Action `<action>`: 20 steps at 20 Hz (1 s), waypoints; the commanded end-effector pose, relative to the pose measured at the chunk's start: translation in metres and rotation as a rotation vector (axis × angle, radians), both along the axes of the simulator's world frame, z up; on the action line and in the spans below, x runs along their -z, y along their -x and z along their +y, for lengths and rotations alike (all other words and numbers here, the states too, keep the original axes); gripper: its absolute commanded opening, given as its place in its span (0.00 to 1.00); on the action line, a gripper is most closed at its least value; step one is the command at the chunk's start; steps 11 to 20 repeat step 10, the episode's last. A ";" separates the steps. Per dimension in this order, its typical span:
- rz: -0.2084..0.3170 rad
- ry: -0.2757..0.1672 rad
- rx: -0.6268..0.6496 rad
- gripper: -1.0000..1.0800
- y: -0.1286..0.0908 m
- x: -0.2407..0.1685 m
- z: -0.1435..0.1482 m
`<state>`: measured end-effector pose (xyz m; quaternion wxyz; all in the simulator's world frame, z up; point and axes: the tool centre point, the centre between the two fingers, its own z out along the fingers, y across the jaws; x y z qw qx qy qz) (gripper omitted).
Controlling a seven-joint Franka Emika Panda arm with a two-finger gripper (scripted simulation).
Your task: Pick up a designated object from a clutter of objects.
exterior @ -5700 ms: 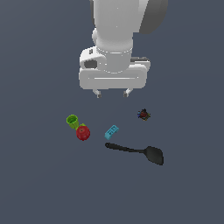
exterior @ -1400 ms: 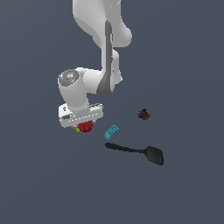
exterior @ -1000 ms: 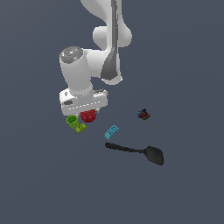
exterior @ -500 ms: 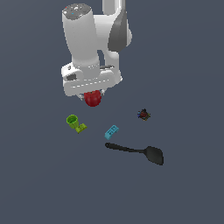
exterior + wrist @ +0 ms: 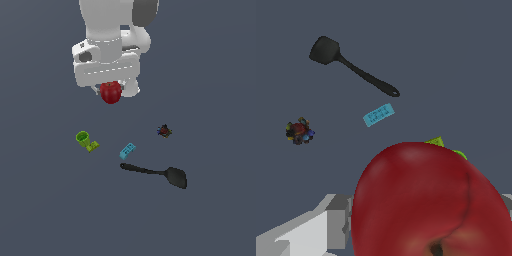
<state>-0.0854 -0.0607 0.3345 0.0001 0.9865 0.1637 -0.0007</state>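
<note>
I had the red apple (image 5: 110, 92) up off the table (image 5: 45, 200), clamped in the gripper (image 5: 111, 93) under the white wrist housing. The fingers (image 5: 98, 90) showed on both sides of the fruit in the exterior view, closed on the apple. In the wrist view the apple (image 5: 431, 200) filled the lower right of the frame, glossy dark red, its dimple showing at the picture's edge, with grey gripper body next to it.

The rest of the clutter lay on the dark table below, well apart from the apple. The lime-green cup (image 5: 83, 138) sat toward the exterior view's left, with a small green piece touching it on its nearer right side. The light-blue toy brick (image 5: 127, 150) lay to the right of the cup, near it but not touching. Just nearer than the brick was the black spatula (image 5: 155, 172), lying flat, handle tip close to the brick and blade pointing toward the exterior view's right. The small dark multicoloured object (image 5: 164, 131) sat farther back on the right, apart from everything else.

From the wrist camera I saw the spatula (image 5: 351, 66), the brick (image 5: 378, 115) and the multicoloured object (image 5: 299, 131) all clear on the table, and only a sliver of the green cup (image 5: 446, 146) peeking out past the apple's edge.
</note>
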 end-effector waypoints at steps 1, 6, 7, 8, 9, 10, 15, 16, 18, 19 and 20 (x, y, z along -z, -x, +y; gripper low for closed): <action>-0.001 0.000 0.000 0.00 0.003 -0.014 0.004; -0.001 0.000 0.001 0.00 0.006 -0.030 0.009; -0.001 0.000 0.001 0.00 0.007 -0.032 0.010; -0.001 0.000 0.001 0.00 0.007 -0.033 0.010; -0.001 0.000 0.001 0.00 0.007 -0.033 0.010; -0.001 0.000 0.001 0.00 0.007 -0.034 0.011; -0.001 0.000 0.001 0.00 0.007 -0.034 0.011; -0.001 0.000 0.001 0.00 0.007 -0.034 0.011; -0.001 0.000 0.001 0.00 0.007 -0.034 0.011; -0.001 0.000 0.001 0.00 0.007 -0.034 0.011; -0.001 0.000 0.001 0.00 0.007 -0.034 0.011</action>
